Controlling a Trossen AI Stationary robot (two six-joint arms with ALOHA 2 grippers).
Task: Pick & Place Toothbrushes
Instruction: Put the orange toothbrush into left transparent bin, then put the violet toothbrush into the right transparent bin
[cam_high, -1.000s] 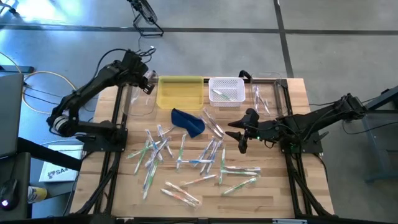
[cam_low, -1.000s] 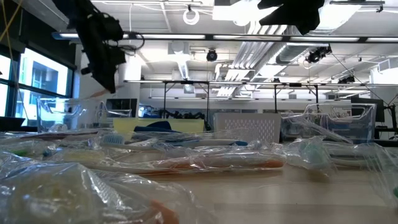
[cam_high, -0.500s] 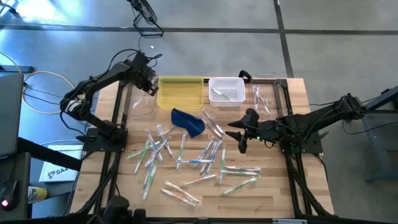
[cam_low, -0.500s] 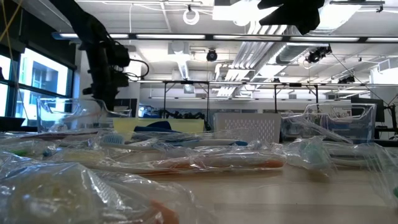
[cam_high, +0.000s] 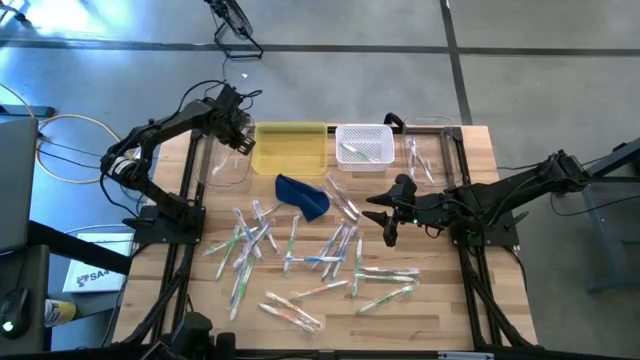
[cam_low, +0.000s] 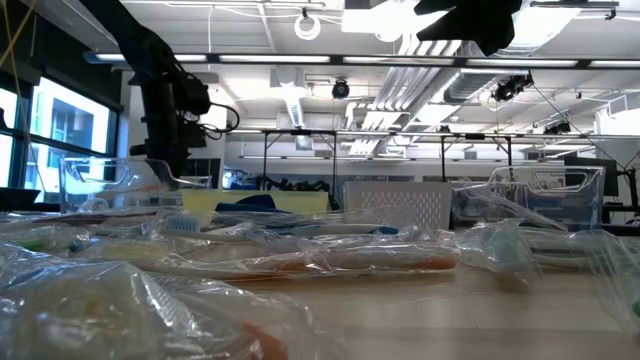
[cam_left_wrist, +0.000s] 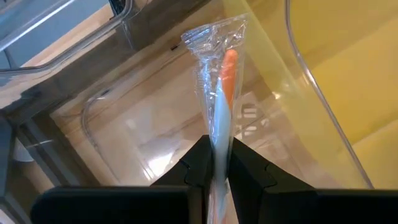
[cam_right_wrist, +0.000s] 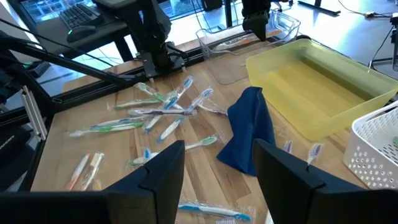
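Over clear bin (cam_high: 222, 160), left claw (cam_high: 240, 138) now lower.

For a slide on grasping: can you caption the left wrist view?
Left end effector grips a wrapped orange-and-white toothbrush above a clear bin, beside the yellow bin.

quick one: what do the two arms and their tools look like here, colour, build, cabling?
Both arms are black and slim, built of jointed segments. The left arm carries a loose thin cable by its wrist. Its left tool has two flat, matte black fingers that taper to blunt tips. The right arm shows a small green light near the wrist. The right tool has two tapering black fingers. No markings are readable.
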